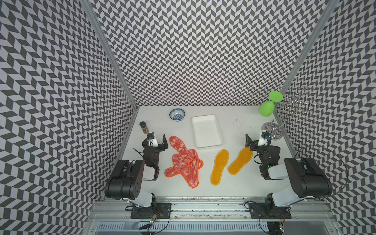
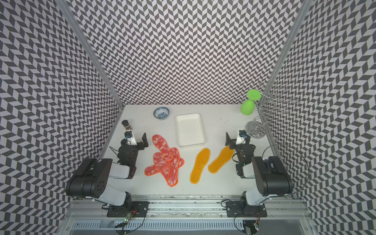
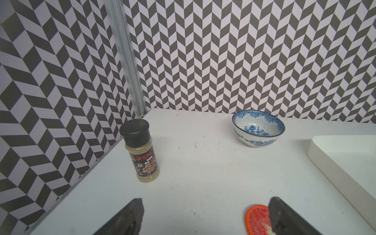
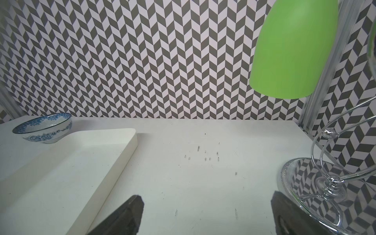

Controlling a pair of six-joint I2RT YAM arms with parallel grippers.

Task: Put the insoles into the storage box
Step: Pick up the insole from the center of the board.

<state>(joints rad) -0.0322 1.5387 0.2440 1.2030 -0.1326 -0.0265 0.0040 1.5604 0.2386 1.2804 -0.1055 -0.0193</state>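
Note:
Several mottled red-pink insoles (image 1: 184, 160) with orange edging lie overlapped in a pile left of centre, seen in both top views (image 2: 165, 160). Two yellow-orange insoles (image 1: 219, 166) (image 1: 240, 161) lie flat to their right. The white storage box (image 1: 206, 131) stands empty behind them. My left gripper (image 1: 155, 141) hovers open just left of the pile's far insole, whose toe (image 3: 257, 219) shows by one finger. My right gripper (image 1: 258, 141) is open over the far tip of the right yellow insole, with bare table between its fingers (image 4: 138, 203).
A blue-and-white bowl (image 1: 177, 115) sits at the back, left of the box. A spice jar (image 1: 143, 127) stands by the left wall. A green goblet (image 1: 266, 108) hangs upside down on a wire rack (image 1: 273, 130) at the back right, close to my right gripper.

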